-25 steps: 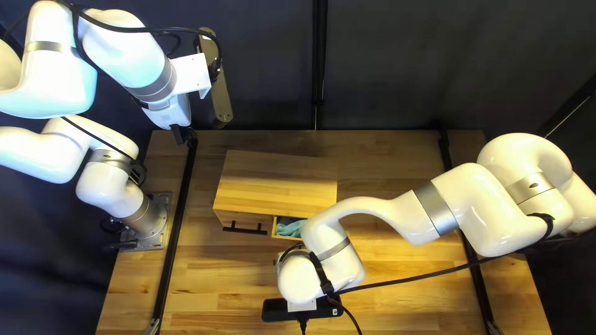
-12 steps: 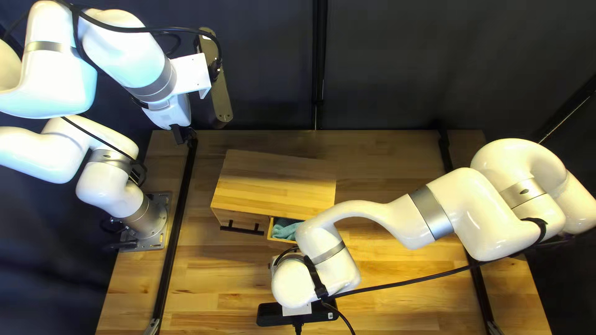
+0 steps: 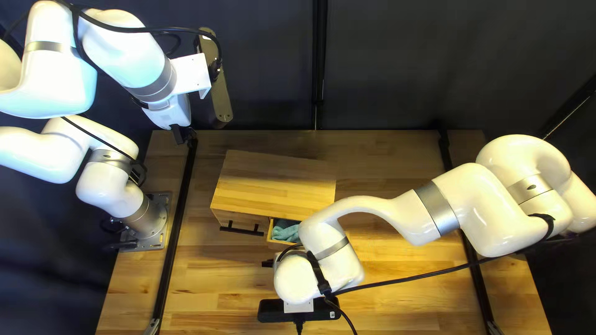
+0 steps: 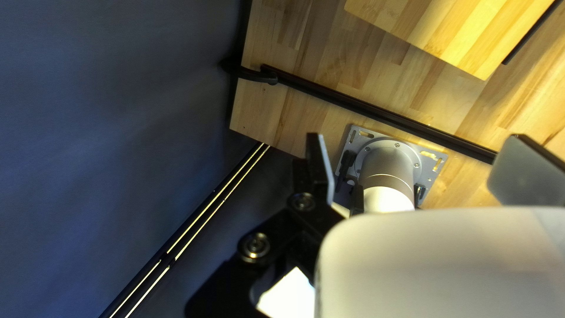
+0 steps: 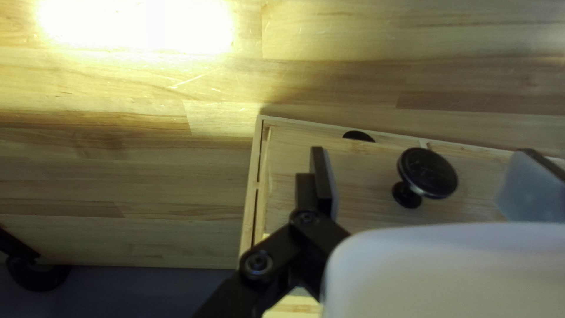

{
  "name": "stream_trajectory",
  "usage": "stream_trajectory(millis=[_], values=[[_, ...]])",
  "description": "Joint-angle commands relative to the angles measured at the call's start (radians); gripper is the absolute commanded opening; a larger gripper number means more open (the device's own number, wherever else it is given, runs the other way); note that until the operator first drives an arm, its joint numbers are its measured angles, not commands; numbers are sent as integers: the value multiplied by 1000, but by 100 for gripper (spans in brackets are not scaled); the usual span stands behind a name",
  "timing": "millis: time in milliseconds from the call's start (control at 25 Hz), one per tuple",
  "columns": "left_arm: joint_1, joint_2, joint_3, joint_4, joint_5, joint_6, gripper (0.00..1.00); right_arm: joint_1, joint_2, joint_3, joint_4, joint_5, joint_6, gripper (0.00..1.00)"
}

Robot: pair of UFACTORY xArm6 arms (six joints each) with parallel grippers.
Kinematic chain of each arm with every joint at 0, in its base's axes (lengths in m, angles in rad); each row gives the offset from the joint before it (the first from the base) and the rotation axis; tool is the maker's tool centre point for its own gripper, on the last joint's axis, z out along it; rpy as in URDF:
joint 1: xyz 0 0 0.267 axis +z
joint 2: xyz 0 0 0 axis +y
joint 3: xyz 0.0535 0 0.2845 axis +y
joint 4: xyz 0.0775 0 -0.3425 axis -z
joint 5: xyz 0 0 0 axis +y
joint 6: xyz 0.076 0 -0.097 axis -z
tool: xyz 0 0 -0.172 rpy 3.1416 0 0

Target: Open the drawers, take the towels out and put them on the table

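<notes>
Two grippers spread wide, neither holding anything.
Right gripper point(image 5: 422, 154) at lower centre of the top left view, black knob point(image 5: 427, 173) between its fingers, untouched. Beyond it the right drawer point(image 3: 278, 241) stands partly out, teal towel point(image 3: 286, 229) inside. Beside it the left drawer point(image 3: 235, 218) sits shut in the cabinet point(image 3: 274, 184). Left gripper point(image 4: 418, 140) raised, upper left.

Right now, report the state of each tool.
Left tool: open, holding nothing.
Right tool: open, holding nothing; the drawer knob stands in its gap, untouched.
</notes>
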Motion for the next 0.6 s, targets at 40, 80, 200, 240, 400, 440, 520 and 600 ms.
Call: stream_trajectory(millis=[40, 80, 200, 240, 400, 440, 520, 600], values=[[0, 0, 0, 0, 0, 0, 100, -8, 25, -38, 22, 22, 15, 100], [0, 0, 0, 0, 0, 0, 100, -9, 29, -44, 25, 25, 20, 100], [0, 0, 0, 0, 0, 0, 100, -9, 49, -79, 36, 47, 43, 100], [0, 0, 0, 0, 0, 0, 100, -11, 52, -82, 37, 51, 49, 100], [0, 0, 0, 0, 0, 0, 100, -19, 52, -75, 41, 52, 69, 91], [0, 0, 0, 0, 0, 0, 100, -21, 50, -70, 42, 49, 73, 75], [0, 0, 0, 0, 0, 0, 100, -25, 50, -68, 43, 52, 78, 56], [0, 0, 0, 0, 0, 0, 100, -26, 43, -60, 42, 52, 87, 10]])
